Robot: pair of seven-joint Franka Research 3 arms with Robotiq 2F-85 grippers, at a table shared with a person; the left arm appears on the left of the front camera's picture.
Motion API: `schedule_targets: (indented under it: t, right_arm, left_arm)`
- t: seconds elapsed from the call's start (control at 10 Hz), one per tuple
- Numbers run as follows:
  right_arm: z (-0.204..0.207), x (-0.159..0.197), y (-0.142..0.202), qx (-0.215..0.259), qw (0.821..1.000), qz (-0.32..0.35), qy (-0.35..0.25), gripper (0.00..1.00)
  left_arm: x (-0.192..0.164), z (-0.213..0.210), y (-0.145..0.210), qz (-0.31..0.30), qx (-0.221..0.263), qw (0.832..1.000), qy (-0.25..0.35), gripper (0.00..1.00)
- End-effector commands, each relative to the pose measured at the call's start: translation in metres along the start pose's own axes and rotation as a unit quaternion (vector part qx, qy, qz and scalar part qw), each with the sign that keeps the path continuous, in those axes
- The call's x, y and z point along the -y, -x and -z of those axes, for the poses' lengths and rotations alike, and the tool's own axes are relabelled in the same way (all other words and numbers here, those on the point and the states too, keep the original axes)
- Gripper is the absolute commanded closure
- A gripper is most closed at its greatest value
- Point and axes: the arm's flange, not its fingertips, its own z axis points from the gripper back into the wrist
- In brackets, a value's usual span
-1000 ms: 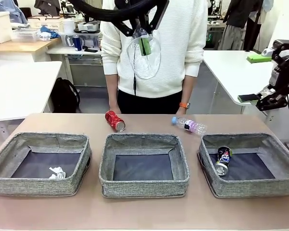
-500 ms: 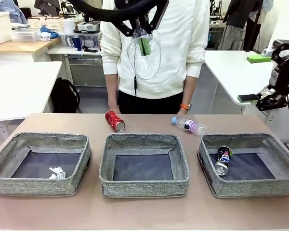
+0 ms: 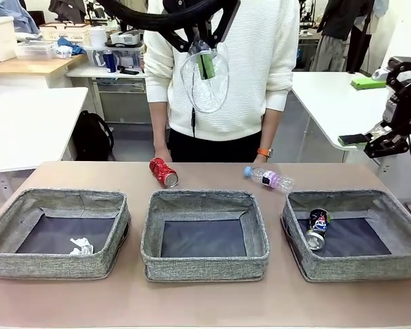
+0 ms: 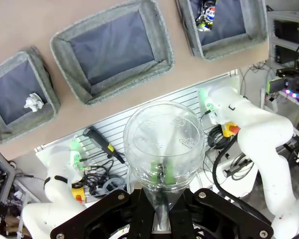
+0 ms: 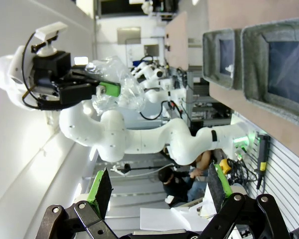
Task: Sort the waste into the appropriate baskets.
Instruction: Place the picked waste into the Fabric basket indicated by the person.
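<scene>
My left gripper (image 3: 205,66) hangs high above the middle basket (image 3: 205,264), shut on a clear plastic cup (image 3: 205,82); its wrist view looks down through the cup (image 4: 163,144). A red can (image 3: 164,172) and a small bottle (image 3: 269,179) lie on the table behind the baskets. In the right basket (image 3: 356,269) lies a dark can (image 3: 318,228), and a white paper wad (image 3: 80,246) sits in the left basket (image 3: 55,266). At the far right, off the table, my right gripper (image 5: 159,189) is open and holds nothing.
A person in a white sweater stands at the far edge, with hands (image 3: 260,156) resting near the can and the bottle. White tables flank the scene. A strip of bare tabletop runs in front of the baskets.
</scene>
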Motion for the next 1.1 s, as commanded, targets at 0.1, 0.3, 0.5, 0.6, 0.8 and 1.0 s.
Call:
schedule_targets:
  t: [0.1,0.3,0.5,0.6,0.8,1.0]
  right_arm:
    - [-0.0003,-0.0023,-0.0003,0.000,1.000,-0.007,-0.012,0.00]
    - [-0.0003,-0.0023,-0.0003,0.000,1.000,-0.007,-0.012,0.00]
    - [-0.0003,-0.0023,-0.0003,0.000,1.000,-0.007,-0.012,0.00]
    - [-0.0003,-0.0023,-0.0003,0.000,1.000,-0.007,-0.012,0.00]
    - [-0.0003,-0.0023,-0.0003,0.000,1.000,-0.007,-0.012,0.00]
    - [-0.0003,-0.0023,-0.0003,0.000,1.000,-0.007,-0.012,0.00]
  left_arm:
    - [-0.0006,0.0006,0.0032,-0.002,0.003,1.000,-0.003,0.99]
    - [-0.0006,0.0006,0.0032,-0.002,0.003,1.000,-0.003,0.99]
    - [-0.0006,0.0006,0.0032,-0.002,0.003,1.000,-0.003,0.99]
    - [-0.0006,0.0006,0.0032,-0.002,0.003,1.000,-0.003,0.99]
    - [-0.0006,0.0006,0.0032,-0.002,0.003,1.000,-0.003,0.99]
    - [-0.0006,0.0006,0.0032,-0.002,0.003,1.000,-0.003,0.99]
